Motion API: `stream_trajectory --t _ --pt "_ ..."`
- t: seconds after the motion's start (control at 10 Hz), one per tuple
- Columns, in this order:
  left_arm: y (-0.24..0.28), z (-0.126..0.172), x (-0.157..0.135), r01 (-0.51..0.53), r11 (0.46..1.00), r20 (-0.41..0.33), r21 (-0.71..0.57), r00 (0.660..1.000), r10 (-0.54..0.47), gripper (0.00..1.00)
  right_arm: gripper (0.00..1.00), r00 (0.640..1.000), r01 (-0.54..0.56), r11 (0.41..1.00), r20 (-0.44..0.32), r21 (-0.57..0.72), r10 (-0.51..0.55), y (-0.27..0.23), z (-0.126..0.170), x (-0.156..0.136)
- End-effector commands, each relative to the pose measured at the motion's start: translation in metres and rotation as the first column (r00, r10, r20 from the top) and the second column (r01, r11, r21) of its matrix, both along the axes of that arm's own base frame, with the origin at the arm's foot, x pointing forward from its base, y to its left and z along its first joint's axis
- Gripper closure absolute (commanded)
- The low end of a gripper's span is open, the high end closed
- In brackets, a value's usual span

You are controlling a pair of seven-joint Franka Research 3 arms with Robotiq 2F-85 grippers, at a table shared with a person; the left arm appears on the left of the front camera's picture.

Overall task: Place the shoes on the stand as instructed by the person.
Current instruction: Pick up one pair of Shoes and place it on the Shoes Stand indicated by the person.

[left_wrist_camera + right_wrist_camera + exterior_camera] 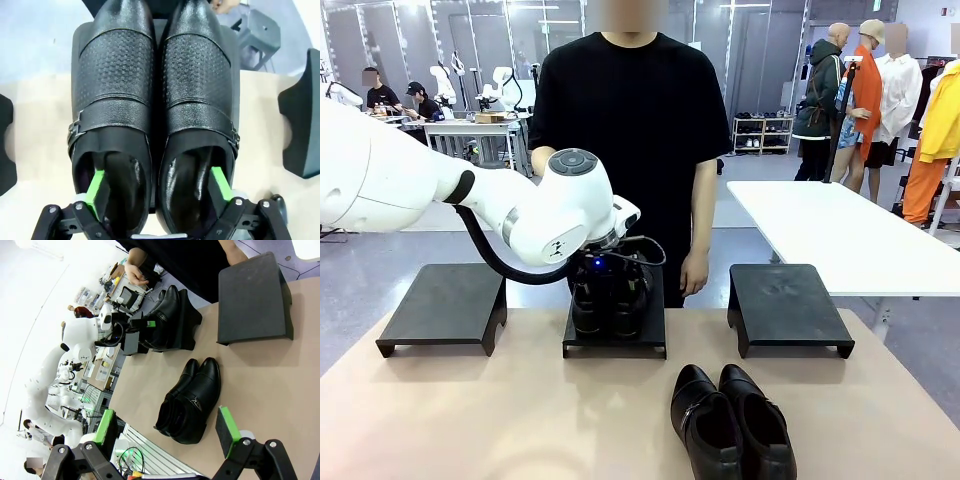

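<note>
First pair (120,85) was recorded on the middle stand (615,342); left gripper (156,175) jaws were found spread, one finger inside each shoe. Second pair (730,425) was recorded on the table (470,420); right gripper (165,414) jaws were found apart, empty.

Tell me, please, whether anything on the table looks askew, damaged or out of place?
Nothing looks damaged or spilled. The buckled pair sits straight on the middle stand, with the open left gripper reaching one finger into each shoe. The other pair lies on the table, not on a stand.
</note>
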State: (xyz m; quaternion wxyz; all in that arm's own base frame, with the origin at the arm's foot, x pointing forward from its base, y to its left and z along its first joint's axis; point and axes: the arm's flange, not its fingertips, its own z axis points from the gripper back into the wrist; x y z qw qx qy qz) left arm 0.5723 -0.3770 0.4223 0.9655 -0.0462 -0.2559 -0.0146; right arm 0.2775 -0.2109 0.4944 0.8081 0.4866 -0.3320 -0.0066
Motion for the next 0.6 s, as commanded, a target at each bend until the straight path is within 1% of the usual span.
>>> stream_trajectory --t 0.0,0.1,0.2,0.5 --pt "0.004 0.009 -0.005 -0.020 1.000 -0.020 0.001 1.000 0.020 0.00 0.00 1.000 -0.004 1.000 0.019 0.007 0.004 0.000 0.001 0.000" --pt "0.004 0.013 -0.009 0.020 1.000 -0.005 -0.004 1.000 -0.020 0.00 0.00 1.000 -0.004 1.000 0.019 0.007 0.004 0.000 0.001 0.000" --pt "0.001 0.003 0.000 -0.004 1.000 -0.001 0.000 1.000 0.004 0.00 0.00 1.000 -0.004 1.000 0.019 0.007 0.004 0.000 0.001 0.000" --pt "0.001 0.003 0.000 -0.004 1.000 -0.001 0.000 1.000 0.004 0.00 0.00 1.000 -0.004 1.000 0.019 0.007 0.004 0.000 0.001 0.000"
